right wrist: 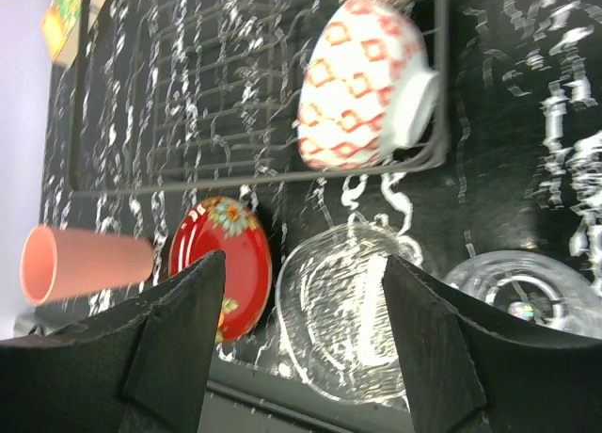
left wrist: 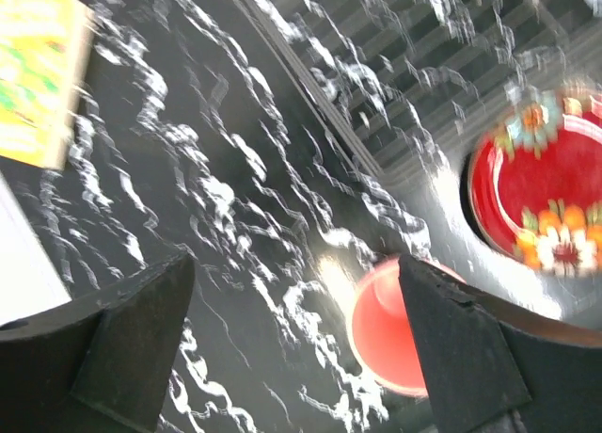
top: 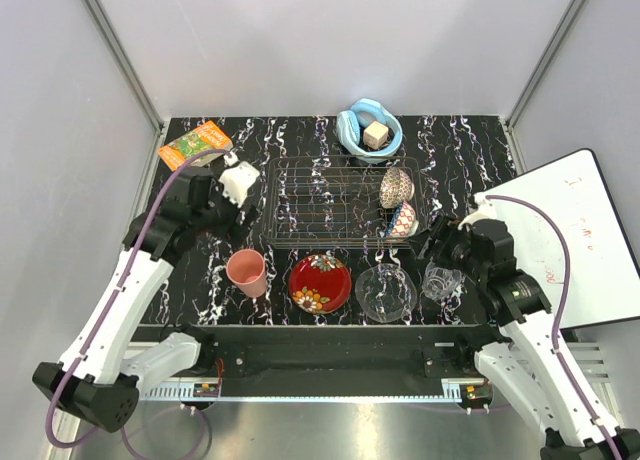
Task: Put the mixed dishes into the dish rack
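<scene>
- Top view: one see-through thin-wire metal dish rack (top: 330, 195) sits mid-way across the black marbled tabletop (top: 460, 150).
- Inside the rack, at its right end: one small patterned bowl (top: 400, 220) by the near-right corner and a second patterned bowl (top: 397, 185) just behind it. Two dishes in.
- Outside, along the rack's near side, from left to right: one pink plastic cup (top: 246, 272), one red floral plate (top: 320, 282), one clear glass bowl (top: 385, 292), one clear glass cup (top: 440, 280). Four to load, so I judge the job under halfway.
- Not for loading: one light-blue bowl (top: 352, 130) holding one tan cube (top: 375, 133), just beyond the rack's far side; one orange-green book (top: 195, 143) off its far-left corner.
- Left wrist view (blurred): the left gripper (left wrist: 296, 301) has its fingers spread wide with nothing between them. It hangs off the rack's near-left corner, with the pink cup below, beside one finger.
- Right wrist view: the right gripper (right wrist: 301, 348) has its fingers well apart and grips nothing. The glass bowl shows in the gap below, and the glass cup lies to one side, near the rack's near-right corner.
</scene>
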Tool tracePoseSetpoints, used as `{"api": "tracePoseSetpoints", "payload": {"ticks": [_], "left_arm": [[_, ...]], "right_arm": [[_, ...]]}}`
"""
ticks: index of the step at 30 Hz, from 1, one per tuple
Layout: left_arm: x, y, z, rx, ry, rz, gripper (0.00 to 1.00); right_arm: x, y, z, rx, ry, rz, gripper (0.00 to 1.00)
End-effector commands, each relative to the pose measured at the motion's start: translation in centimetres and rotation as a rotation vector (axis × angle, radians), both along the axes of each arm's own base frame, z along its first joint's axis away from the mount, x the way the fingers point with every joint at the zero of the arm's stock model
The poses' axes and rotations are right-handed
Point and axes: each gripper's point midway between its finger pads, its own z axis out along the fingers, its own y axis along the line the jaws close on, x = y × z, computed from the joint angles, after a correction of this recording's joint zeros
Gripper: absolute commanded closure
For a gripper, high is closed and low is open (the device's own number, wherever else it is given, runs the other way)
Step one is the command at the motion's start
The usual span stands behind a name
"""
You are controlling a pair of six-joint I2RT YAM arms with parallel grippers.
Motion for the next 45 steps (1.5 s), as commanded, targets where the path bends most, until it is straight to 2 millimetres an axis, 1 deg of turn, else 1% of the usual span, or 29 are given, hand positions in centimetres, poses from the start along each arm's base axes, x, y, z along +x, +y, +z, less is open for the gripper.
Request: {"api": "tracePoseSetpoints", "payload": {"ticks": [1,2,3,4,5,6,7,9,10,11,12,14,15,16,18,20,21,23,26,28,29,31,32,33,35,36,39,40,45], "left_arm": [[-2.8,-0.8,-1.9,0.014,0.114,-0.128,0.13],[-3.4,-1.8,-2.2,-0.013,0.154,-0.178,0.14],[-3.7,-2.2,-2.1,-0.019,0.172,-0.2,0.17],[-4.3,-2.9,-2.0,-0.014,0.188,-0.235,0.18],[-4.3,-3.3,-2.3,-0.005,0.202,-0.245,0.18],[-4.3,-3.7,-2.2,-0.005,0.203,-0.256,0.18],[-4.5,-4.3,-2.3,-0.003,0.207,-0.279,0.18],[-4.4,-5.1,-2.8,-0.002,0.236,-0.289,0.18],[-4.3,-5.6,-2.5,-0.009,0.228,-0.298,0.18],[-4.1,-5.9,-2.8,-0.014,0.244,-0.3,0.19],[-3.9,-6.2,-2.7,-0.025,0.245,-0.294,0.19],[-3.3,-6.4,-2.5,-0.035,0.222,-0.283,0.2],[-3.2,-6.4,-2.5,-0.038,0.217,-0.276,0.2],[-2.7,-6.4,-2.4,-0.039,0.196,-0.264,0.2],[-2.7,-6.3,-2.1,-0.043,0.178,-0.259,0.2],[-2.6,-6.0,-1.9,-0.039,0.159,-0.249,0.2],[-2.6,-5.9,-2.2,-0.035,0.159,-0.245,0.2],[-2.7,-5.7,-2.1,-0.035,0.149,-0.237,0.2],[-2.8,-5.5,-2.4,-0.036,0.14,-0.228,0.2],[-2.7,-5.3,-2.4,-0.03,0.131,-0.218,0.2],[-2.6,-5.2,-2.3,-0.03,0.122,-0.215,0.19],[-2.6,-5.1,-2.2,-0.028,0.116,-0.208,0.19],[-2.5,-5.1,-2.1,-0.031,0.113,-0.206,0.19],[-2.6,-5.1,-2.0,-0.035,0.11,-0.205,0.19],[-2.6,-5.1,-2.1,-0.036,0.109,-0.203,0.19],[-2.5,-5.0,-2.2,-0.036,0.109,-0.2,0.19],[-2.6,-5.0,-2.3,-0.041,0.11,-0.2,0.19],[-2.6,-5.0,-2.4,-0.041,0.112,-0.196,0.19],[-2.5,-4.8,-2.4,-0.039,0.104,-0.19,0.19]], "right_arm": [[-0.1,2.7,0.1,0.048,-0.003,0.106,0.24],[-0.3,3.1,-0.4,0.049,0.01,0.121,0.24],[-0.9,4.4,-0.4,0.054,0.012,0.163,0.25],[-1.1,5.1,-1.0,0.047,0.029,0.185,0.25],[-1.5,6.0,-1.5,0.038,0.042,0.211,0.25],[-2.1,7.3,-1.5,0.032,0.033,0.248,0.24],[-2.3,8.3,-2.4,0.013,0.062,0.274,0.23],[-2.2,9.6,-2.8,0.002,0.065,0.285,0.23],[-2.8,11.0,-3.6,-0.014,0.094,0.33,0.23],[-2.9,11.5,-4.2,-0.02,0.108,0.342,0.23],[-2.4,12.0,-4.3,-0.02,0.094,0.328,0.24],[-2.6,13.0,-6.0,-0.042,0.128,0.352,0.23],[-2.3,13.6,-6.0,-0.034,0.119,0.358,0.24],[-2.1,13.9,-7.0,-0.052,0.136,0.362,0.24],[-1.7,14.6,-7.9,-0.066,0.145,0.374,0.24],[-1.3,15.3,-7.9,-0.067,0.136,0.385,0.24],[-0.9,15.6,-8.4,-0.073,0.139,0.387,0.24],[-0.2,16.1,-8.4,-0.083,0.119,0.392,0.24],[0.6,16.9,-9.5,-0.11,0.121,0.405,0.24],[1.0,17.5,-9.6,-0.115,0.115,0.42,0.24],[1.2,17.8,-10.1,-0.123,0.123,0.424,0.24],[1.5,18.1,-10.5,-0.134,0.126,0.436,0.24],[1.5,18.2,-11.2,-0.149,0.142,0.439,0.24],[2.1,18.8,-10.6,-0.132,0.116,0.438,0.24],[2.3,19.0,-11.3,-0.146,0.122,0.445,0.24],[2.5,19.2,-11.2,-0.144,0.119,0.445,0.24],[2.4,19.8,-11.9,-0.145,0.137,0.471,0.24],[2.2,19.9,-12.4,-0.147,0.148,0.48,0.24],[1.6,20.2,-13.2,-0.133,0.185,0.495,0.25]]}}
